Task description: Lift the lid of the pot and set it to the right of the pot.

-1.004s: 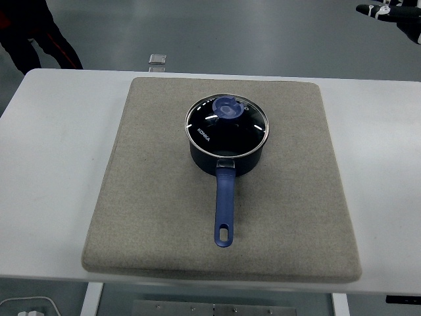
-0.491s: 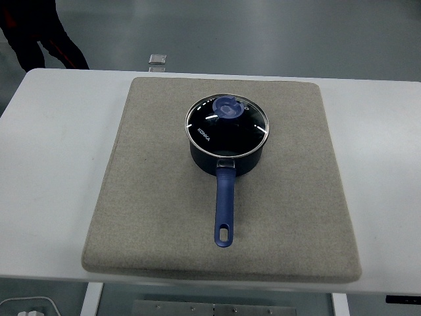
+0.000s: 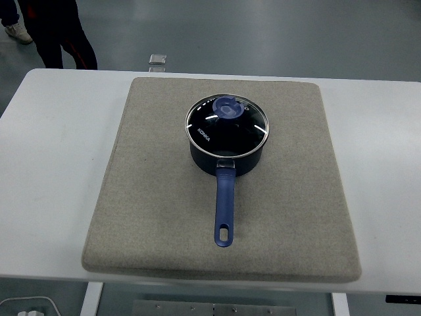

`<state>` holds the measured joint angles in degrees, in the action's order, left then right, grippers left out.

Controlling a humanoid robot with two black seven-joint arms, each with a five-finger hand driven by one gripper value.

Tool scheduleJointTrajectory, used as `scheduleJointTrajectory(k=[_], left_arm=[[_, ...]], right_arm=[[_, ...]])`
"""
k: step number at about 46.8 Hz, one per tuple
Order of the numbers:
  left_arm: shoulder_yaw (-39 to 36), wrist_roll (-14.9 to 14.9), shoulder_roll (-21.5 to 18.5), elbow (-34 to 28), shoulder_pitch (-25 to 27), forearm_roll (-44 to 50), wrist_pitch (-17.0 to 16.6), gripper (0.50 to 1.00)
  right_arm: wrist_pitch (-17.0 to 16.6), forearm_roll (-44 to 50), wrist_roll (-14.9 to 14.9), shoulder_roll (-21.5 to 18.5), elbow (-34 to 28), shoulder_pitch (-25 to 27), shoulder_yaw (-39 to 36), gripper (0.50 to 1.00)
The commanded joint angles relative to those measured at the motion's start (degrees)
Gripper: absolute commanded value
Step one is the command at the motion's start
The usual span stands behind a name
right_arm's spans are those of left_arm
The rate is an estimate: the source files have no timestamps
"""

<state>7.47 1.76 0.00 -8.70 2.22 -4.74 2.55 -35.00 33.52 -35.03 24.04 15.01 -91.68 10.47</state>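
A dark blue pot (image 3: 227,158) stands on a grey felt mat (image 3: 151,197) near the middle of the white table (image 3: 52,171). Its glass lid (image 3: 227,126) rests flat on the pot's rim, with a round blue knob (image 3: 227,107) towards the lid's far side. The pot's long blue handle (image 3: 224,210) points towards the table's near edge. Neither of my hands shows anywhere in the head view.
A person's dark-trousered legs (image 3: 56,33) stand on the floor beyond the table's far left corner. A small square plate (image 3: 157,59) lies on the floor behind the table. Bare mat (image 3: 302,171) stretches right of the pot.
The person at the top left has stepped to the right and further into view. A black-and-white shape at the top right corner has left the picture. The pot and lid have stayed put.
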Motion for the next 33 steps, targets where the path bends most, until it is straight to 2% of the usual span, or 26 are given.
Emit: scheduleJointTrajectory(k=[1,13,24,33], left_arm=[[0.0,0.0,0.0,0.0,0.0,0.0,0.0,1.0],[0.0,0.0,0.0,0.0,0.0,0.0,0.0,1.0],[0.0,0.0,0.0,0.0,0.1,0.0,0.0,1.0],[0.0,0.0,0.0,0.0,0.0,0.0,0.0,1.0]], right_arm=[[0.0,5.9,0.0,-0.1,0.2,-0.8,-0.1,0.944],[0.0,15.2,0.0,-0.9,2.9,-5.3,0.0,0.944],[0.0,18.9,0.0,-0.7,12.4,-9.7,0.0,0.944],[0.0,21.3,0.0,-0.8,18.8,-10.5,-0.2,0.944]])
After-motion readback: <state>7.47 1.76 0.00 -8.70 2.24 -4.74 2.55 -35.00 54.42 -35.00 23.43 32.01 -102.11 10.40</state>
